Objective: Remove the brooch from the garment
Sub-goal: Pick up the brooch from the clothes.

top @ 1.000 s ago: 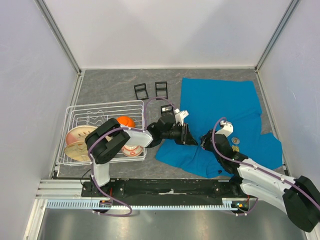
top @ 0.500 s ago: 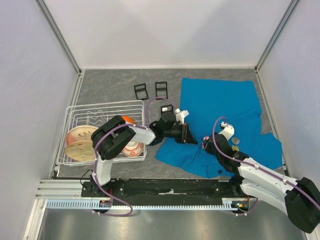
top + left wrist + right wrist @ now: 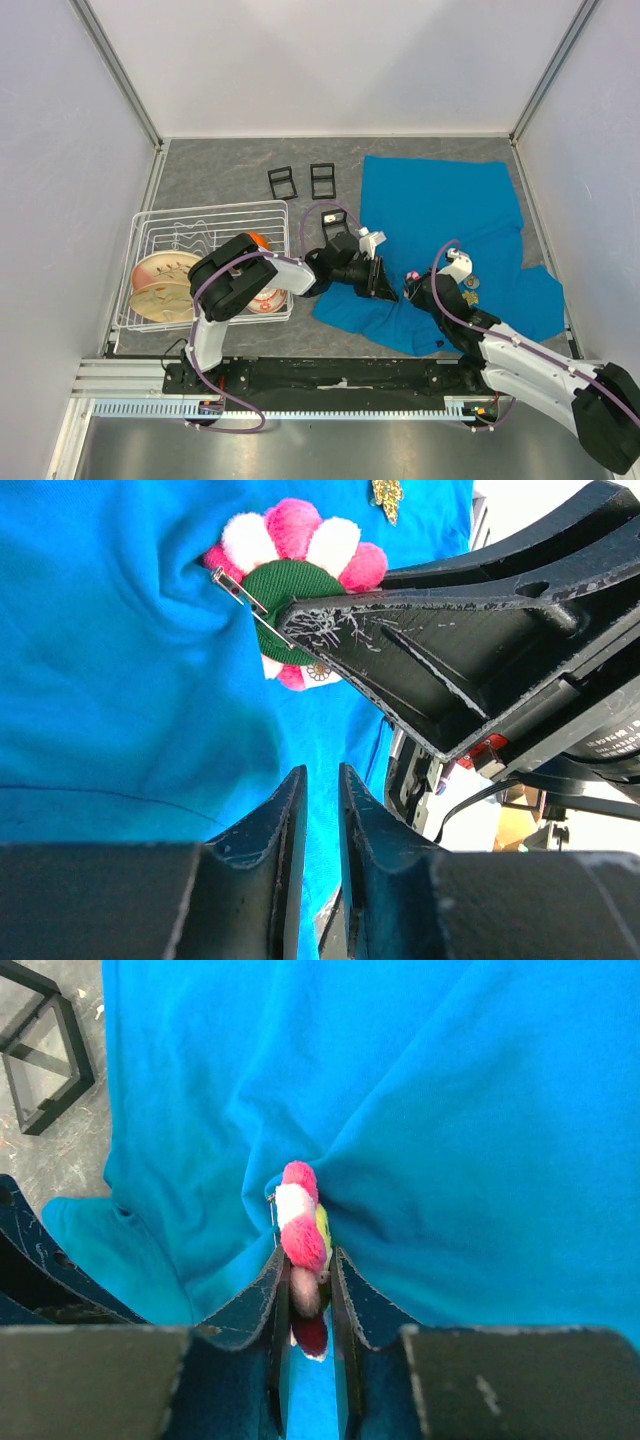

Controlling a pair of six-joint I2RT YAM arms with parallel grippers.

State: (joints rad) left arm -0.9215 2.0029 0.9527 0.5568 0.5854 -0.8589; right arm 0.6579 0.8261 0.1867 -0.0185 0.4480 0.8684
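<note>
The garment (image 3: 440,205) is a teal T-shirt spread over the right half of the table. The brooch (image 3: 300,1222) is a pink and white pom-pom flower with a green felt back (image 3: 285,585) and a metal pin, still pinned into a raised fold of cloth. My right gripper (image 3: 305,1260) is shut on the brooch, its pads pressing both faces. In the top view it sits at the shirt's near left part (image 3: 412,285). Just left of it, my left gripper (image 3: 320,785) is shut on a pinch of the garment (image 3: 120,680), as the top view also shows (image 3: 382,280).
A white wire basket (image 3: 210,212) holding plates and an orange object (image 3: 252,241) stands on the left. Three small black frames (image 3: 282,182) stand behind the arms. Two small gold pins (image 3: 470,284) lie on the shirt right of my right gripper.
My right gripper has closed its jaws onto the brooch. The left gripper has shifted slightly nearer, still holding cloth.
</note>
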